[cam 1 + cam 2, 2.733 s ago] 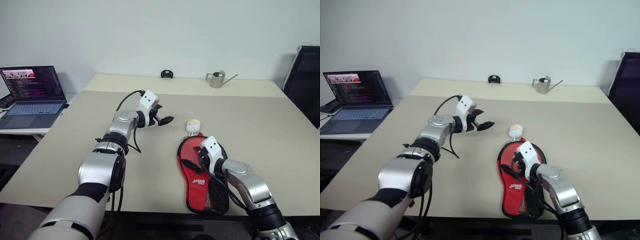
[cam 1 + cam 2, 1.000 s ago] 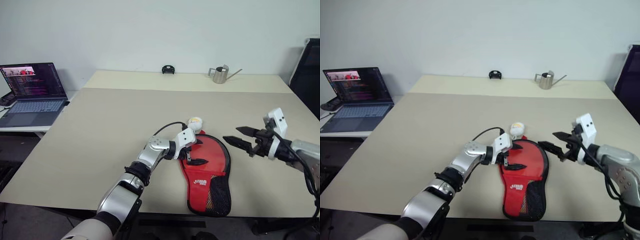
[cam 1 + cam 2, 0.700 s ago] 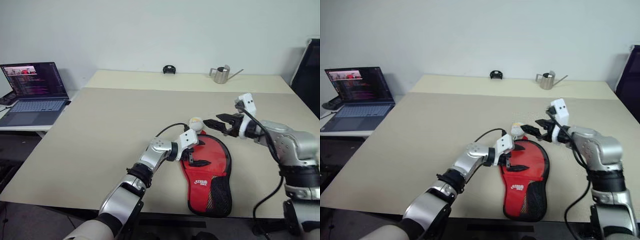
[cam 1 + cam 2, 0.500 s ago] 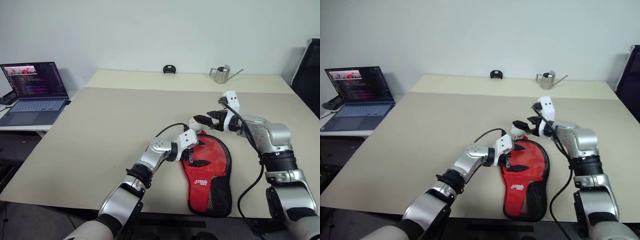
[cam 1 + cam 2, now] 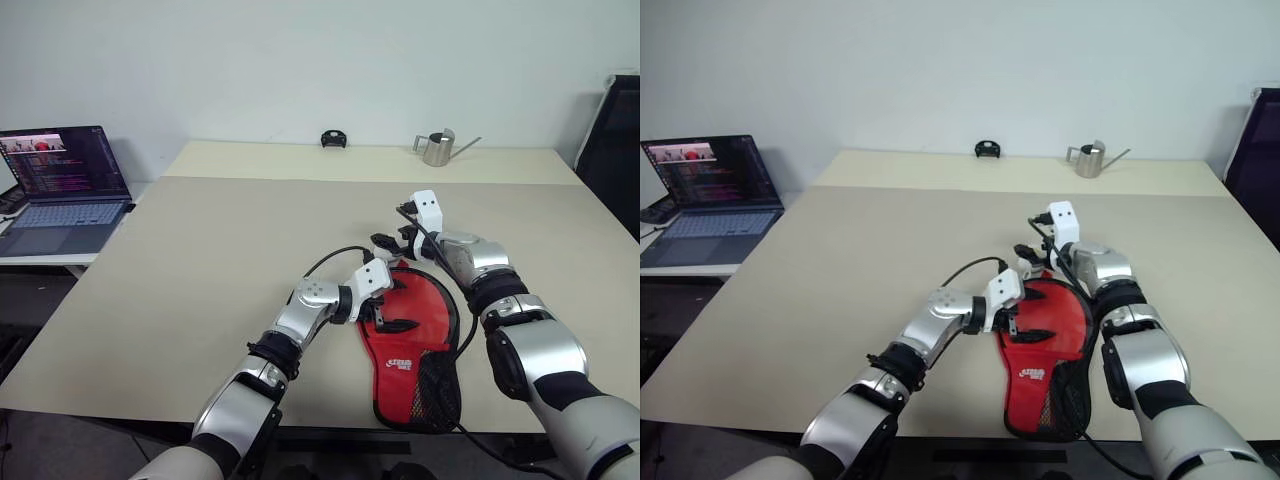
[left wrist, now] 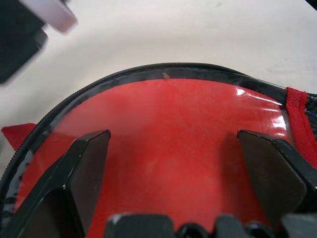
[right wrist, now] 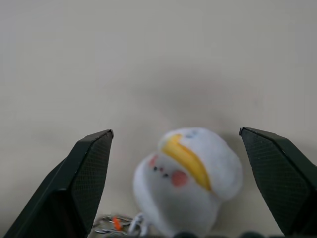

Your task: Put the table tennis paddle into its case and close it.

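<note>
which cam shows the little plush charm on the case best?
Right wrist view: the white plush charm sits between the open right hand's fingers, face and yellow band visible. In the eye views it is a small pale blob at the case's top, partly behind that hand.

A wide beige bench (image 5: pixel 200 260) carries the red case (image 5: pixel 415 345) near its front edge, a small white plush charm (image 7: pixel 188 178) just beyond it, and a metal watering can (image 5: pixel 436 148) and a small black object (image 5: pixel 333 139) at the far side.
</note>
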